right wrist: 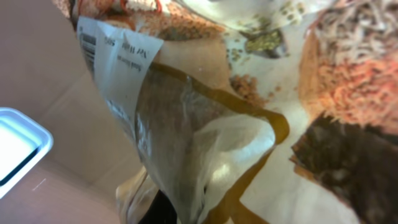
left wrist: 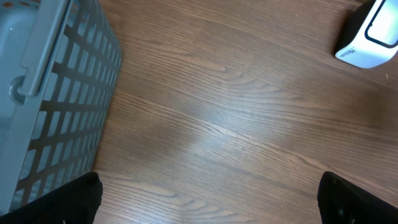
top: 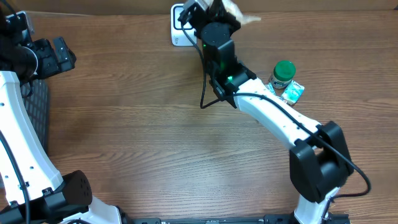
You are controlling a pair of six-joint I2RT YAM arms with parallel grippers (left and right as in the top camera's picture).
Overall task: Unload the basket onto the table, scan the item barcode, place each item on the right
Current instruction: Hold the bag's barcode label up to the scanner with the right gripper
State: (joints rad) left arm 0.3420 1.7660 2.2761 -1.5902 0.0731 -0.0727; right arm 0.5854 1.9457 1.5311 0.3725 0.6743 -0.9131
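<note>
Packet (right wrist: 186, 124) is clamped in our right gripper (top: 216, 10) near the scanner (top: 179, 28); our left gripper (left wrist: 211, 200) gapes wide.

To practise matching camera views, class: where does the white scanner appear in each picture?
Overhead: white scanner at top centre, partly hidden by the right arm.
Left wrist: top right corner.
Right wrist: lower left edge, below the food packet.
Shared landmark: the brown wooden table.
</note>
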